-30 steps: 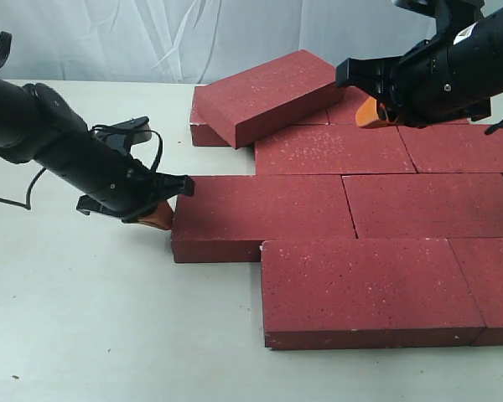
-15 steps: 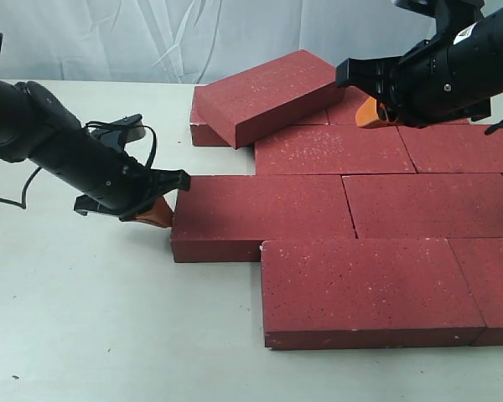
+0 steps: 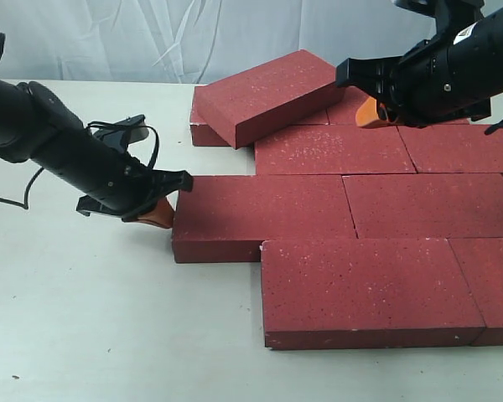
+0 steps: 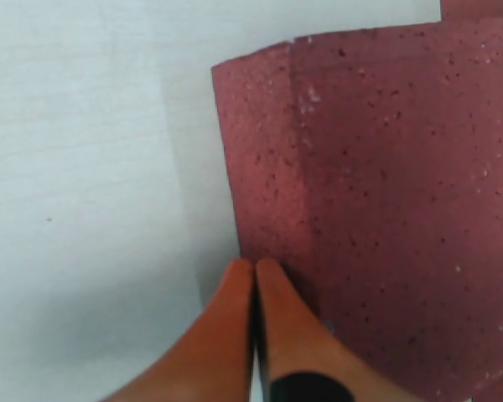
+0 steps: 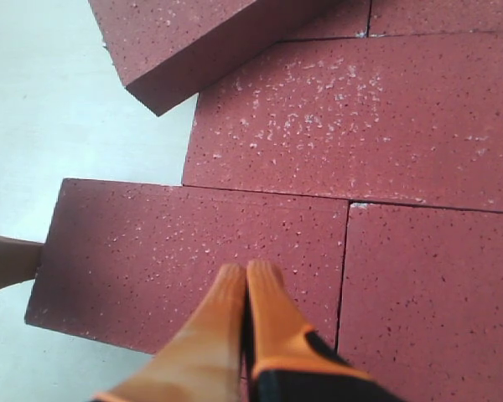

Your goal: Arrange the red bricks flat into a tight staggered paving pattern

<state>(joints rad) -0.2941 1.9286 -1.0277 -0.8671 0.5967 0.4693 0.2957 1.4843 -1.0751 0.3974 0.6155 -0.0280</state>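
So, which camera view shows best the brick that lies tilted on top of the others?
The exterior view: the tilted brick shows whole there, lying askew on the flat bricks. The right wrist view catches only one corner of it; the left wrist view does not show it.

red bricks (image 3: 352,209) lie flat in staggered rows on tabletop (image 3: 109,318), right side | tilted brick (image 3: 268,94) rests on back row's left end | left gripper (image 3: 163,216) touches second-row brick (image 3: 260,216) at its left end | right gripper (image 3: 368,114) hangs over back rows
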